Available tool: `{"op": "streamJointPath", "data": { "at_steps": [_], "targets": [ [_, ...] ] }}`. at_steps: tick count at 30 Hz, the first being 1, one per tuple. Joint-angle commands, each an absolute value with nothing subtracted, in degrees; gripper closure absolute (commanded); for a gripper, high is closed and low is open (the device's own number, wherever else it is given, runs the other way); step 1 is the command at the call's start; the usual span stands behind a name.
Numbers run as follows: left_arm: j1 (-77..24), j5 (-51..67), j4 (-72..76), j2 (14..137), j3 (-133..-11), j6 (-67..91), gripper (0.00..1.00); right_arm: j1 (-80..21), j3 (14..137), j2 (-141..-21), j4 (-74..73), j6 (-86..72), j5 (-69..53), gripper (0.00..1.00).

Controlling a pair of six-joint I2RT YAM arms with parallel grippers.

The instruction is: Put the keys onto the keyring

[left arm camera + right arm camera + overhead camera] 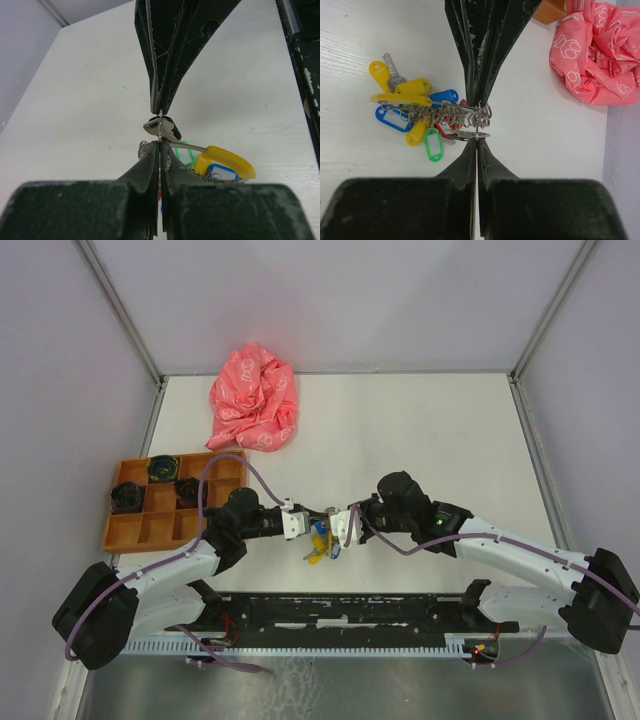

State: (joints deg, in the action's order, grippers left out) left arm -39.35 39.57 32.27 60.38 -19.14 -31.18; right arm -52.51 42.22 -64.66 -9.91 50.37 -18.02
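Key (166, 129), the black-headed one, sits against the thin keyring (485, 116) above the tabletop (420, 430), among coloured tags (434, 146). Left end effector (159, 145) and right end effector (477, 145) face each other, both clenched, apparently on the ring wire. Better hold the left steady and feed slowly along the coil gap.

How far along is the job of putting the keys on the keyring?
Not done yet, but tagged keys sit bunched on the keyring. In hand: left gripper clamps that keyring; right gripper pinches thin metal at the black-headed key. Remaining: whether that key is threaded cannot be told.
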Motion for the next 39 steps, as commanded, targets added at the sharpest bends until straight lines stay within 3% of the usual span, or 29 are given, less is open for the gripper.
{"op": "streamJointPath", "data": {
  "at_steps": [1,39],
  "targets": [
    [-39.4,40.6,34.2,59.8,-21.8,-32.2,0.97,-52.8,43.0,-63.6,-8.6,50.0,-19.8,1.0],
    [-39.5,38.9,34.3,59.7,-22.1,-30.5,0.97,-54.3,42.8,-64.5,-2.0,46.5,-23.0,0.99]
  ]
}}
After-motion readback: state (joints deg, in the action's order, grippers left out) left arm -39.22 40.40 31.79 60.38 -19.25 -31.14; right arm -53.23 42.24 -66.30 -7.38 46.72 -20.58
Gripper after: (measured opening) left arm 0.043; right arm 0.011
